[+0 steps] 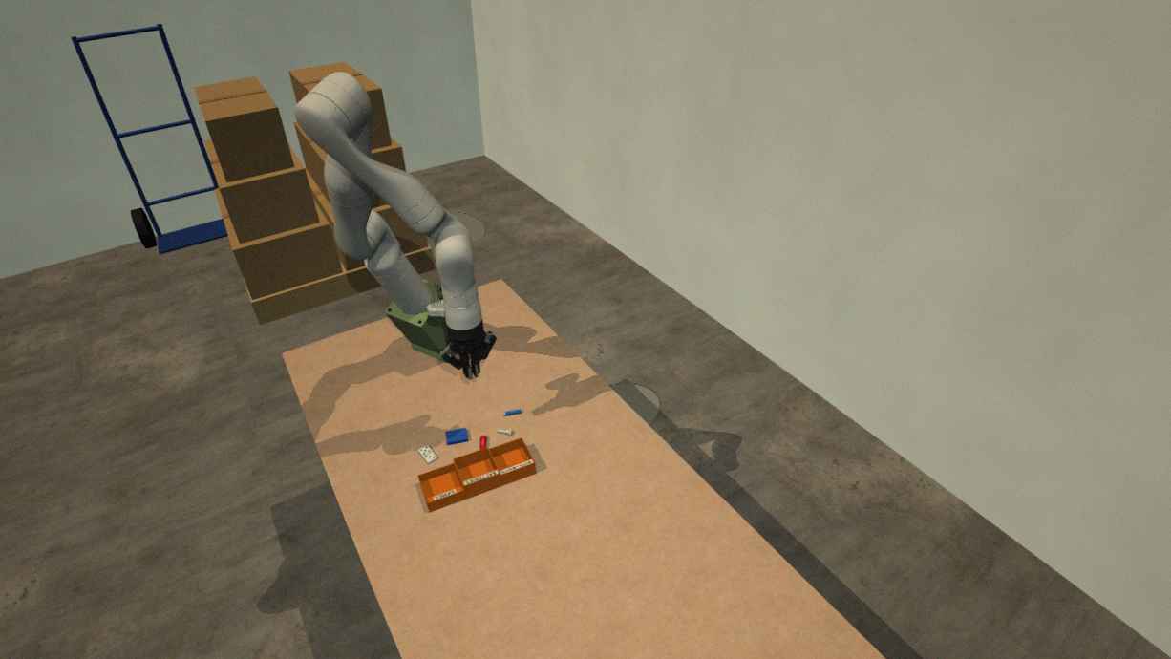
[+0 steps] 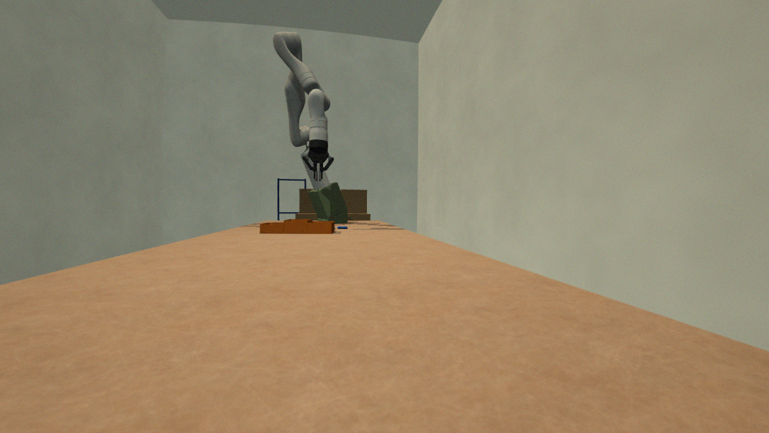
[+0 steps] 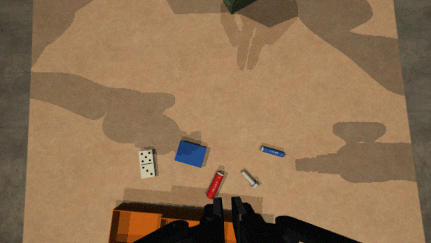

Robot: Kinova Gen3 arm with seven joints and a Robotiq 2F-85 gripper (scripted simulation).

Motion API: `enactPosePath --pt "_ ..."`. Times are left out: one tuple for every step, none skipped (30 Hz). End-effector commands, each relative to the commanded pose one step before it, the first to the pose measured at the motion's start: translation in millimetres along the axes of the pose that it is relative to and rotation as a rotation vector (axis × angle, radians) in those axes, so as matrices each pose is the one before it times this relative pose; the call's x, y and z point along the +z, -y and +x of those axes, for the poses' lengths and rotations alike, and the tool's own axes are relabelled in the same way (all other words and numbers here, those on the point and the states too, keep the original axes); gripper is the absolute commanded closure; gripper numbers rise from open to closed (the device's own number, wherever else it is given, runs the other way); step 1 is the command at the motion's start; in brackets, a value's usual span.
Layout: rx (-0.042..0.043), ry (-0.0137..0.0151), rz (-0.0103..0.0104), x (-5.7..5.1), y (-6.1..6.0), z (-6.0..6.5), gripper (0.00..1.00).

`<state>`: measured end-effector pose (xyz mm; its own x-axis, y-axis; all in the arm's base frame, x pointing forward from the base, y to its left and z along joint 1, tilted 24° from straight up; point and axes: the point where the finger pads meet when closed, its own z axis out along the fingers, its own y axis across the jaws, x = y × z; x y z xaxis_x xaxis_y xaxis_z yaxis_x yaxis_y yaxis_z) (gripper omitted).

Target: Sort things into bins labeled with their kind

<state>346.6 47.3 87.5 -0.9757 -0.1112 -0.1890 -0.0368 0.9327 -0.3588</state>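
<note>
My gripper [image 1: 472, 373] [image 2: 318, 177] [image 3: 226, 209] is shut and empty, hanging high above the table near the arm's base. Below it lie a white domino [image 1: 426, 453] [image 3: 147, 163], a blue flat block [image 1: 457, 435] [image 3: 191, 154], a red battery [image 1: 483, 441] [image 3: 215, 184], a grey bolt [image 1: 506, 431] [image 3: 249, 178] and a blue battery [image 1: 513, 412] [image 3: 272, 151] [image 2: 342, 227]. Three joined orange bins [image 1: 475, 474] [image 2: 296, 226] [image 3: 128, 222] with white labels stand just in front of them. The red battery lies close to the bins' back wall.
The arm's green base [image 1: 419, 329] [image 2: 328, 203] [image 3: 237, 5] stands at the table's far end. Cardboard boxes [image 1: 262, 196] and a blue hand truck [image 1: 138, 138] stand on the floor beyond the table. A wall runs along the right.
</note>
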Motion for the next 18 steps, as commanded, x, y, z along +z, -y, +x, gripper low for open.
enactPosePath --pt "-0.00262 0.00311 -0.00181 -1.2 -1.19 -0.34 0.91" --pt "0.0 0.0 0.0 0.0 0.0 0.01 0.91" --pt "0.0 0.0 0.0 0.0 0.0 0.01 0.91" --pt "0.0 0.0 0.0 0.0 0.0 0.0 0.91" --pt "0.0 0.0 0.0 0.0 0.0 0.0 0.91" --pt "-0.04999 0.00004 0.00004 5.12 6.15 -2.29 0.91" --pt "-0.05 0.0 0.00001 5.08 6.3 -2.05 0.91" --pt "-0.05 0.00001 0.00002 5.1 6.37 -1.7 0.91" --pt "-0.05 0.00001 0.00003 5.1 6.45 -1.38 0.91" --pt "0.0 0.0 0.0 0.0 0.0 0.0 0.91" --pt "0.0 0.0 0.0 0.0 0.0 0.0 0.91" --pt "-0.05 0.00001 0.00002 5.1 6.51 -1.06 0.91" --pt "-0.05 0.00001 0.00003 5.11 6.55 -0.73 0.91" --pt "-0.05 0.00001 0.00003 5.1 6.58 -0.4 0.91" --pt "-0.05 0.00001 0.00003 5.11 6.59 -0.06 0.91" --pt "-0.05 -0.00002 0.00001 5.05 6.63 0.22 0.91" --pt "-0.05 0.0 0.00003 5.1 6.57 0.59 0.91" --pt "-0.05 0.0 0.00003 5.1 6.53 0.92 0.91"
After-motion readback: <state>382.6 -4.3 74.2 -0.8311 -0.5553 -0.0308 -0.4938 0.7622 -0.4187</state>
